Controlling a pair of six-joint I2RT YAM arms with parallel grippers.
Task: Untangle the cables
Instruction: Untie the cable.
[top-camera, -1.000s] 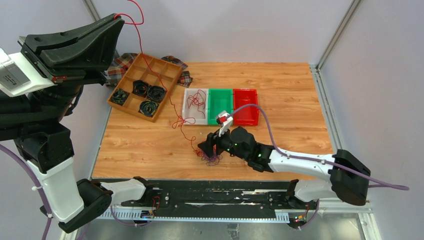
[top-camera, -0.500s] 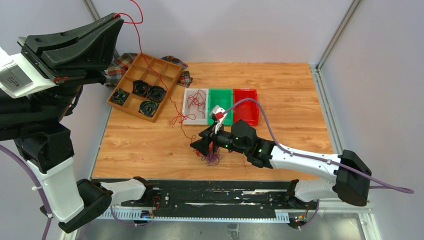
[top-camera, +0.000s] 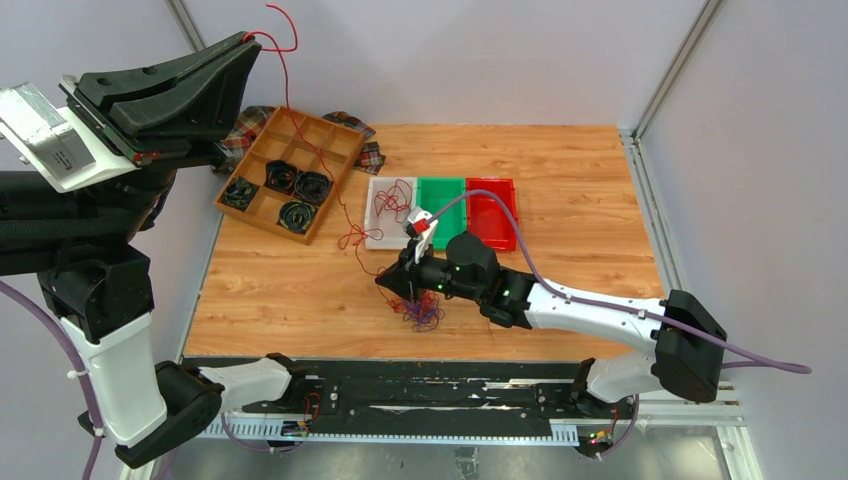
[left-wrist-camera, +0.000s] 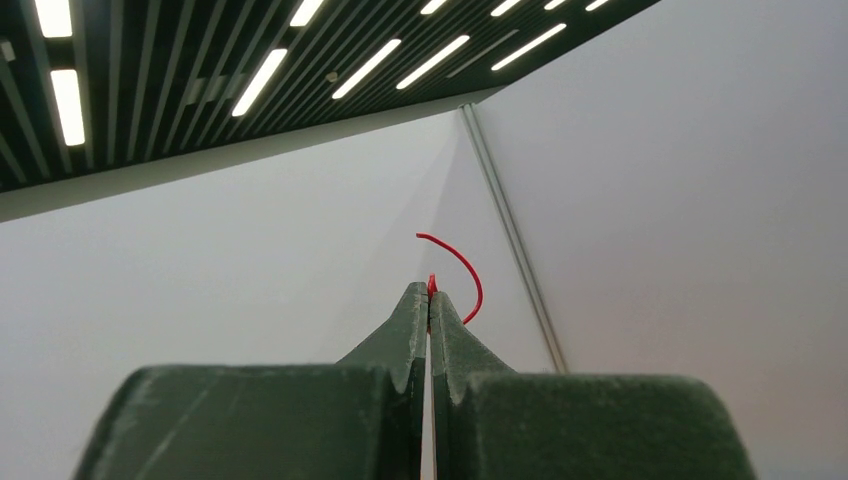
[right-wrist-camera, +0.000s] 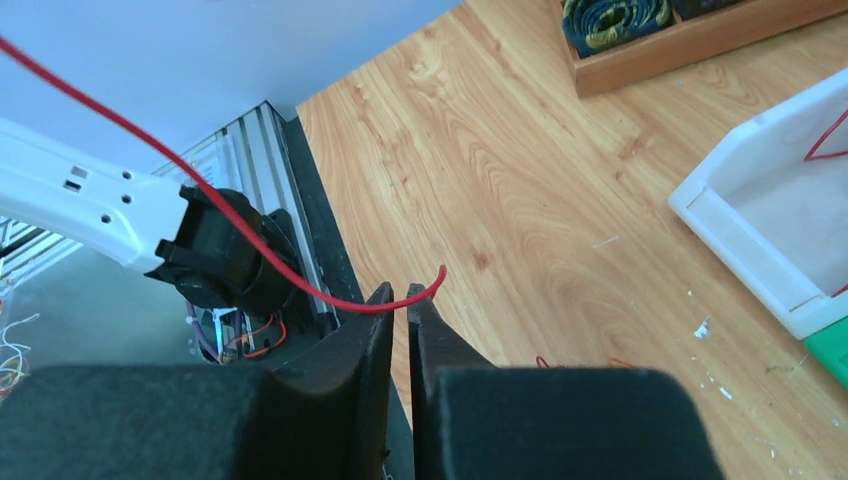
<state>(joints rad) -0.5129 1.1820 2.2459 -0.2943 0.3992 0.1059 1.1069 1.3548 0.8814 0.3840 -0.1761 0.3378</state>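
The cables lie as a small red, orange and purple clump (top-camera: 422, 312) on the wood near the front edge. One red cable (top-camera: 340, 200) rises out of it to my left gripper (top-camera: 250, 40), held high at the upper left. The left wrist view shows the left gripper (left-wrist-camera: 430, 290) shut on that red cable (left-wrist-camera: 470, 275), whose end curls above the tips. My right gripper (top-camera: 383, 284) hovers well above the table, just left of the clump. Seen from the right wrist, the right gripper (right-wrist-camera: 400, 295) is shut to a thin slit on the red cable (right-wrist-camera: 250, 250), which crosses its tips.
White bin (top-camera: 375, 240) holding loose red wires, green bin (top-camera: 442, 195) and red bin (top-camera: 505, 183) stand in a row behind the right arm. A wooden compartment tray (top-camera: 260, 222) with black coils (top-camera: 298, 185) sits at the back left on a plaid cloth (top-camera: 240, 130).
My right gripper has slid left past the clump to the red cable and its jaws have closed from wide open. The left arm shifted slightly, still holding the cable up.
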